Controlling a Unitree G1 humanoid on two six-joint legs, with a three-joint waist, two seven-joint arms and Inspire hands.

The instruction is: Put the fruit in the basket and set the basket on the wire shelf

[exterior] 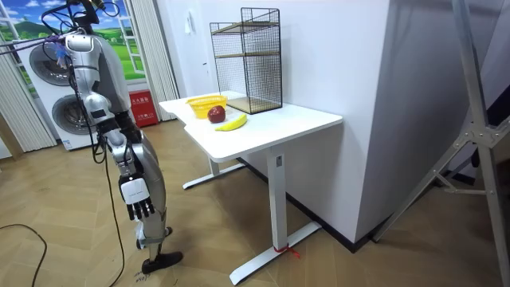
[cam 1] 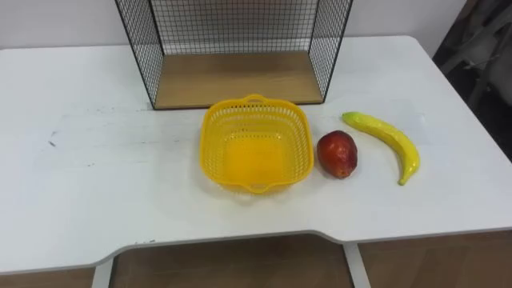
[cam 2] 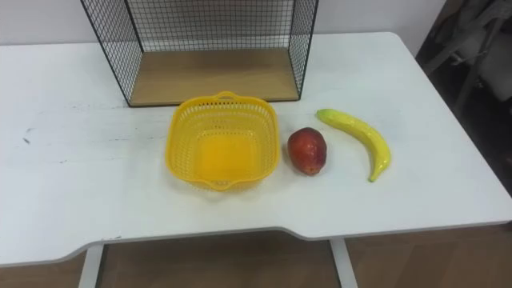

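Both apple (cam 1: 338,154) and banana (cam 1: 388,140) right of basket (cam 1: 205,148), right hand (exterior: 137,209) hanging empty, relaxed

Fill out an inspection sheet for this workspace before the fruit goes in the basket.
Surface: white table, faint dark scuffs on its left part.
Job's things: yellow basket empty, in front of the wire shelf; red fruit close by the basket's right side, not touching; banana further right, on the table.
Clutter: nothing seen.
Hands: right hand hangs open at the robot's side, away from the table.
Cables: nothing seen on the table.
Surroundings: stacked washing machines behind the robot, wood floor, metal stand at the room view's right.
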